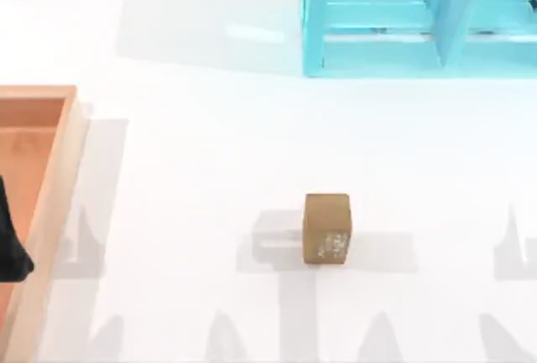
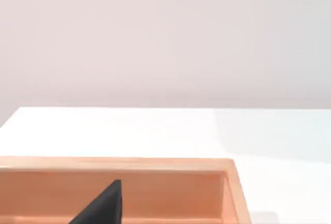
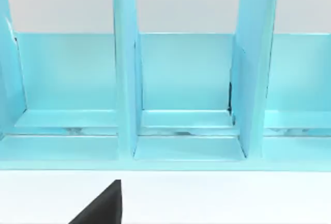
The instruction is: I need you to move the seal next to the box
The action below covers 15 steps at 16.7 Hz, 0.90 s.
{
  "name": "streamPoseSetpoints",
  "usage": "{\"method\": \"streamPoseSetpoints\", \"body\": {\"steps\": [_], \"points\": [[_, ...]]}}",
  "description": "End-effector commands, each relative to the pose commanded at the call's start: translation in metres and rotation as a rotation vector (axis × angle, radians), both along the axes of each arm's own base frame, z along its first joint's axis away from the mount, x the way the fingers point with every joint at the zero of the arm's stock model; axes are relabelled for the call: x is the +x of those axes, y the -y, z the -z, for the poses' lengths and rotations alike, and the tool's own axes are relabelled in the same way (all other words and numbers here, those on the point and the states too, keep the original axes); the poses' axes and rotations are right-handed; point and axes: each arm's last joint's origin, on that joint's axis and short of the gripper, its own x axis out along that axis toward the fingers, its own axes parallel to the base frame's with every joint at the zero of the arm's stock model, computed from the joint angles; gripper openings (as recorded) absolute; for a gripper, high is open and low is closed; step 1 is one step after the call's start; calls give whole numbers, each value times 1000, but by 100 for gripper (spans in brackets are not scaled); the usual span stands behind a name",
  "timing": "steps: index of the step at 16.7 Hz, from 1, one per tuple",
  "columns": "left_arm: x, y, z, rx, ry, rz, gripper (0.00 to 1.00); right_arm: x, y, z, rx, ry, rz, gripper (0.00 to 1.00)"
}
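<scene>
Task not started, by the look of it. The seal (image 1: 327, 229) sits alone on the table (image 1: 193, 178), a little right of centre toward the near edge, upright, speckled face toward the camera. Nothing touches it.

The box (image 1: 52, 204) is at the table's left edge, well apart from the seal, bare table between them.

The left pincer (image 1: 12, 250) hangs over the box interior, seen as a dark shape; can't tell whether its fingers are apart or together. The left wrist view has one dark finger (image 2: 103, 206) over the box (image 2: 155, 164). Right pincer state also unreadable: just a dark finger (image 3: 103, 206) in its wrist view.

Left to do: reach, grasp, carry, set down beside the box.

Surface: plain white, glossy, arm shadows along the near edge. At the far right stands a turquoise shelf frame (image 1: 419, 19) with upright dividers; behind it is a pale blank wall.
</scene>
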Motion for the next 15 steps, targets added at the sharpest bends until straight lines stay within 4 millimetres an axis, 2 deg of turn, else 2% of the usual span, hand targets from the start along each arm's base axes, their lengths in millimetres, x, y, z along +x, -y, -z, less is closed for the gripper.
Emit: {"method": "streamPoseSetpoints", "body": {"steps": [4, 7, 11, 15], "points": [[0, 1, -3, -7, -27, 16, 100, 0, 0, 0, 0, 0, 0, 100], [4, 7, -15, -37, -139, 71, 100, 0, 0, 0, 0, 0, 0, 100], [17, 21, -43, -94, -391, 165, 100, 0, 0, 0, 0, 0, 0, 100], [47, 47, -76, -137, -719, 233, 100, 0, 0, 0, 0, 0, 0, 100]]}}
